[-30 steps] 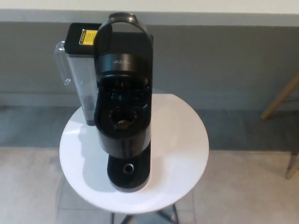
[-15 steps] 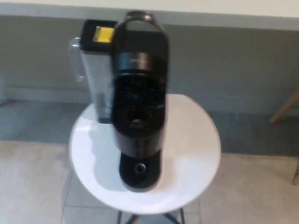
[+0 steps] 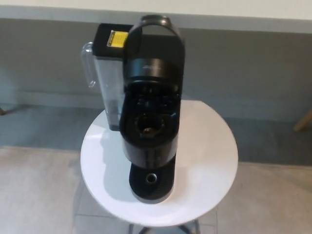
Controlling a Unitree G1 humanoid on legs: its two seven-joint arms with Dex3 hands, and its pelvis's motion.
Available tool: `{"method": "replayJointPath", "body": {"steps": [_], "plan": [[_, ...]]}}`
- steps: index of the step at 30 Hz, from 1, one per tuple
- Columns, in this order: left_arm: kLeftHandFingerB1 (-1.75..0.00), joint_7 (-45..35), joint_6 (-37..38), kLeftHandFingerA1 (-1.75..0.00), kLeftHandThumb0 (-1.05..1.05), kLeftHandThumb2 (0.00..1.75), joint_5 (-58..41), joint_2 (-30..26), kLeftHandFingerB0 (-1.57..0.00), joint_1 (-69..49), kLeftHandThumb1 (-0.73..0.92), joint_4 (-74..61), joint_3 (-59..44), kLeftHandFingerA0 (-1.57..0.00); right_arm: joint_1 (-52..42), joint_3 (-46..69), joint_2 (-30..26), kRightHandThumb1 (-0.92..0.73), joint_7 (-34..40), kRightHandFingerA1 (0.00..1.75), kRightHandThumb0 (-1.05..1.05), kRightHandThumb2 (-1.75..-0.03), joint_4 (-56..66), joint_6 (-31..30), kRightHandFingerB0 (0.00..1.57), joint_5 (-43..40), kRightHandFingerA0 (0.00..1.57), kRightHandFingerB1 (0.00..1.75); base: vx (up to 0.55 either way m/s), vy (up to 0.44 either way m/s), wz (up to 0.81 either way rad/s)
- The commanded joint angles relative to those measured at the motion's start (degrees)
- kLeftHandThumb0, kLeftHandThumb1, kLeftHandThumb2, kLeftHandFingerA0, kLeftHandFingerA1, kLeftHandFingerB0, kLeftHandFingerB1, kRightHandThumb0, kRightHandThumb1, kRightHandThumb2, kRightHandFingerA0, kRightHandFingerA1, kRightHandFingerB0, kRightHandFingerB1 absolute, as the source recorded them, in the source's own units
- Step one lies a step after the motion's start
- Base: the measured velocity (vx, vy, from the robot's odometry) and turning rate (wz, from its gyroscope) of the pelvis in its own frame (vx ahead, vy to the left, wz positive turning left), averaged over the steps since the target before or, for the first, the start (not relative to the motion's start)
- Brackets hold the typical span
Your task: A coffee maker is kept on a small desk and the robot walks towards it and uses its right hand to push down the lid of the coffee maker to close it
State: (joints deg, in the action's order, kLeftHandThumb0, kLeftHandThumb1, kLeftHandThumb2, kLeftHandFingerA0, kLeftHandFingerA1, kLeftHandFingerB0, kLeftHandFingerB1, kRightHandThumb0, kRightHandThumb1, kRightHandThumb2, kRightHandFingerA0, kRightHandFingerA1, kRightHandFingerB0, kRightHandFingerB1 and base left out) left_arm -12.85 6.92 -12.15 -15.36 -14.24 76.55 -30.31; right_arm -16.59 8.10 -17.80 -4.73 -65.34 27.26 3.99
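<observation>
A round white table (image 3: 210,146) carries the black coffee maker (image 3: 152,146), which stands a little left of the table's middle with its front toward the camera. Its lid (image 3: 157,46) is tipped up and back, arching over the open brewing chamber (image 3: 149,125), where 1 dark round well shows. Below, the base (image 3: 151,183) with a small round ring reaches almost to the table's near edge. A clear water tank (image 3: 108,85) is fixed to the machine's rear left, topped by a black cover with a yellow label (image 3: 117,38); its handle (image 3: 87,66) juts out past the table's left rim. Behind the table runs a grey wall (image 3: 248,68) with a pale strip above it. A wooden leg (image 3: 304,121) leans in at the far right edge, well apart from the table. To the right of the machine the tabletop is bare out to its rim, and the pale tiled floor (image 3: 36,195) lies open on both sides. Dark table legs (image 3: 188,228) show just under the near edge. Neither of the robot's hands shows in the head view, so whether they are released or clenched cannot be told.
</observation>
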Motion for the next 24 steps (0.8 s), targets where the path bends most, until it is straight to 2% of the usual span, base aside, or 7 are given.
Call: {"method": "replayJointPath", "body": {"steps": [1,7,13,14,17,20,24], "plan": [[-0.45,0.0,0.9,-0.56,-0.73,0.90,-0.1,-0.6,-0.05,0.0,0.46,-0.2,0.4,-0.01,0.3,0.3,-0.8,-0.62,0.4,0.48,-0.85,-1.04,0.2,0.1,0.05,-0.7,0.13,0.29,-0.03,-0.337,0.13],[-0.37,0.1,0.3,-0.59,-0.73,0.60,-1.0,-0.5,-0.03,0.4,0.65,-0.3,-0.2,-0.06,1.6,0.5,-1.0,-0.81,-0.4,0.37,-0.85,-0.65,0.1,0.5,0.05,-1.1,0.16,0.25,0.01,-0.005,-0.01],[-0.44,0.0,0.4,-0.55,-0.73,0.90,-0.2,-0.9,-0.06,0.8,0.46,0.1,0.4,-0.01,1.4,0.2,-0.6,-0.64,0.2,0.48,-0.88,-1.04,0.3,1.4,0.07,-0.5,0.12,0.26,0.03,0.243,0.04],[-0.45,0.2,0.6,-0.56,-0.73,0.90,0.0,-0.9,-0.06,0.8,0.47,0.1,0.5,-0.01,1.5,0.2,-0.5,-0.82,0.0,0.37,-0.87,-0.65,0.2,1.3,0.06,-0.7,0.16,0.25,0.02,0.479,-0.34],[-0.39,0.0,0.8,-0.59,-0.76,0.59,-0.1,-0.9,-0.04,0.6,0.64,-0.1,0.7,-0.06,1.2,0.6,-0.2,-0.63,-0.7,0.50,-0.88,-1.04,0.5,1.5,0.07,-1.3,0.10,0.27,0.04,0.257,0.14],[-0.44,-0.1,0.8,-0.56,-0.78,0.89,-0.7,-0.7,-0.08,0.5,0.48,-0.1,0.2,-0.01,1.1,0.5,-0.2,-0.82,-0.6,0.38,-0.85,-0.65,0.8,1.1,0.06,-1.1,0.17,0.23,0.10,0.057,0.14],[-0.42,-0.7,1.2,-0.61,-0.76,0.59,-0.6,-0.9,-0.04,0.0,0.64,-0.3,0.4,-0.05,1.0,0.5,-0.1,-0.64,-0.6,0.50,-0.86,-1.06,1.2,1.6,0.00,-1.0,0.11,0.26,0.04,-0.013,0.04]]}}
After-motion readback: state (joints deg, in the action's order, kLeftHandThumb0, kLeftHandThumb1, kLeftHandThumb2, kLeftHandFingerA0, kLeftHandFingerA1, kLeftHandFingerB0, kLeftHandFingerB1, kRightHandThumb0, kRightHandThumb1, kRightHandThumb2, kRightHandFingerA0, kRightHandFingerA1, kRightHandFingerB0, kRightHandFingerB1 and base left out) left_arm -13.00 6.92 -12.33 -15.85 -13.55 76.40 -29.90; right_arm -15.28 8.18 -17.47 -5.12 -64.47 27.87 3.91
